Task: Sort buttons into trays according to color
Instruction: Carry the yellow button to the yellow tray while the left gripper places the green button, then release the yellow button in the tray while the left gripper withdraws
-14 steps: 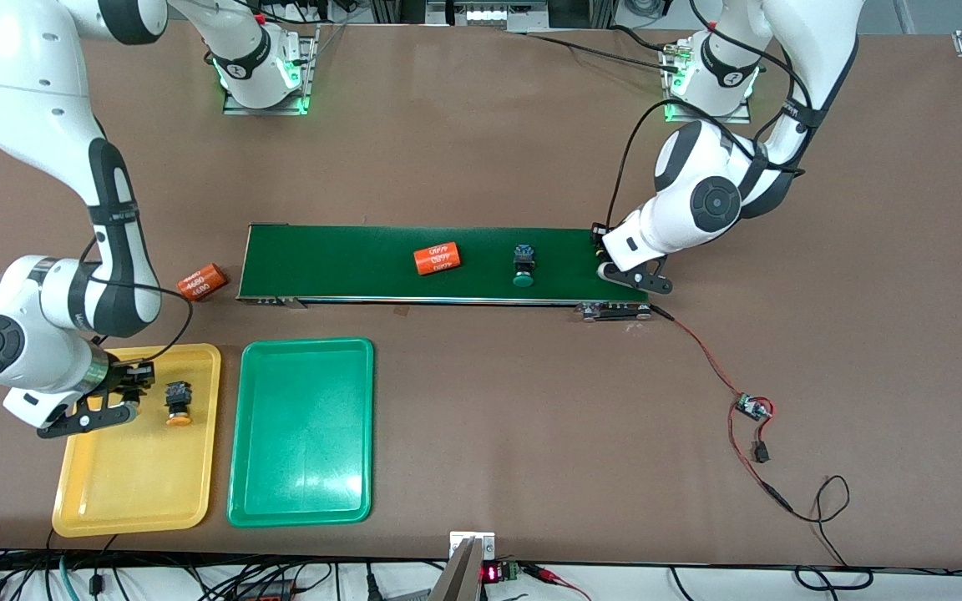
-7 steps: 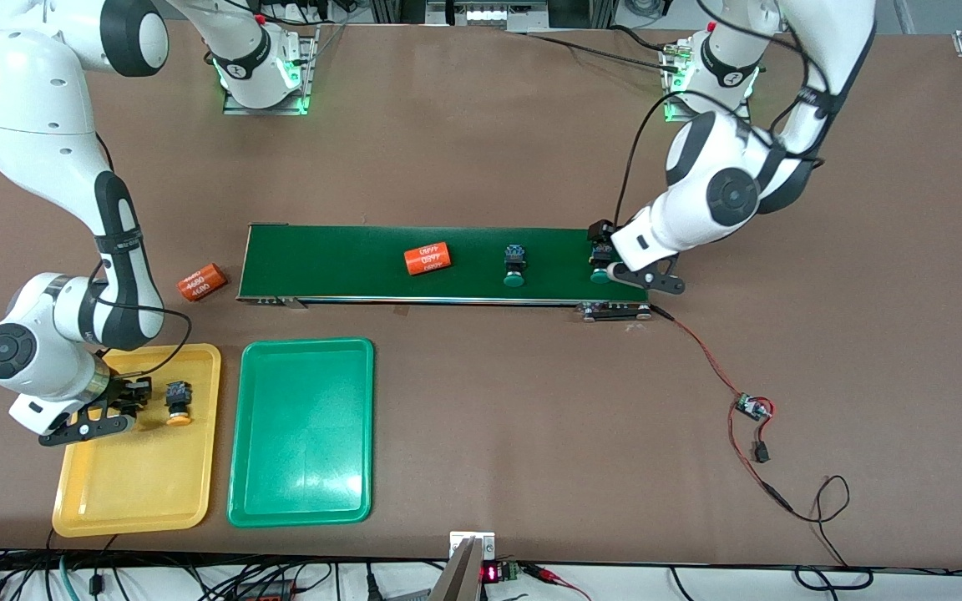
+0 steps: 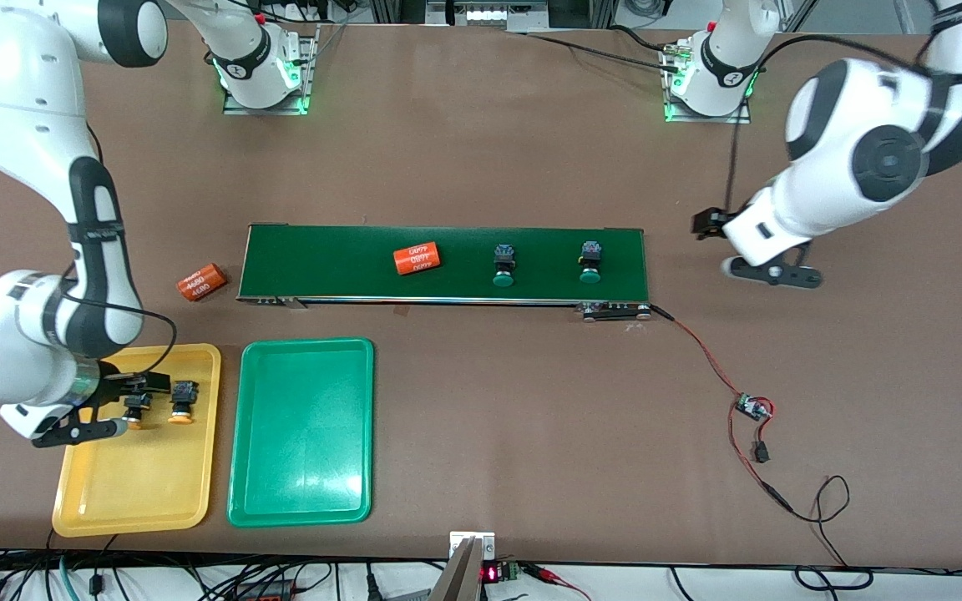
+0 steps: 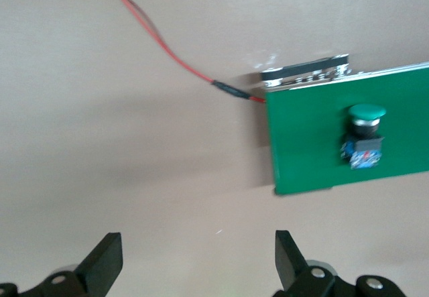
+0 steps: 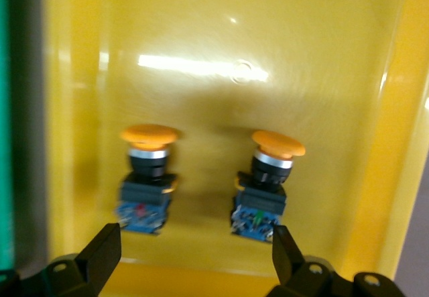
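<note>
- Right claw (image 3: 118,411) hung over the yellow tray (image 3: 139,492), at the tray's end farther from the front camera; fingers (image 5: 100,250) spread apart, nothing between them.
- Two yellow-capped buttons lay side by side in that tray, apart from each other: one (image 3: 137,406) just under the claw, the other (image 3: 183,401) beside it toward the green tray (image 3: 301,434).
- Green tray sat just beside the yellow one on the counter (image 3: 489,417); it held no button.
- Two green-capped buttons lay on the dark-green belt (image 3: 347,259): one (image 3: 503,265) near the middle, one (image 3: 589,260) toward the left arm's end.
- Orange cylinder (image 3: 416,259) lay on the belt too; a second cylinder (image 3: 201,282) on the counter just off the belt's end toward the right arm.
- Left claw (image 3: 769,271) hung over bare counter off the belt's end; fingers (image 4: 104,263) wide apart, holding nothing.
</note>
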